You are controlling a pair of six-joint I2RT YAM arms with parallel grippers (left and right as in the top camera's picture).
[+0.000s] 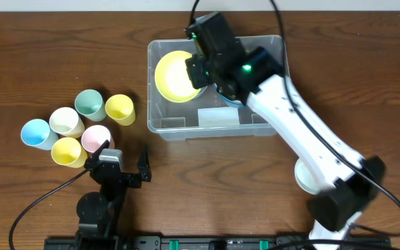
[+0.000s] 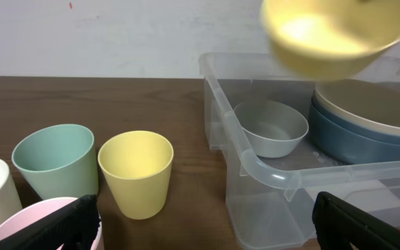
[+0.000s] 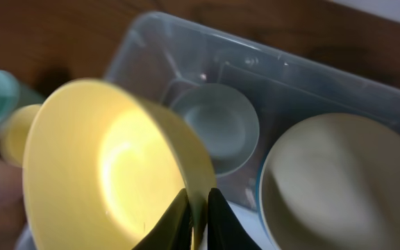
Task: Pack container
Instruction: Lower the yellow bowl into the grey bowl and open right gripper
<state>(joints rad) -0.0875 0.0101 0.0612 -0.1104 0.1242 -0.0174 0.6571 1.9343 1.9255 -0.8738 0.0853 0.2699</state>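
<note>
right gripper (image 3: 198, 208) is pinching the yellow bowl (image 3: 110, 167) by its rim above the container (image 1: 186, 128); bowl judged light, stiff, slick. left gripper (image 1: 125, 165) is sitting open.

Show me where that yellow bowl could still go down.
Inside the container, the strip along the near wall looks bare but for a white sheet; the grey bowl and stacked bowls fill the rest. Bare table lies in front of the container; the cups stand crowded. The right gripper holds the yellow bowl.
</note>
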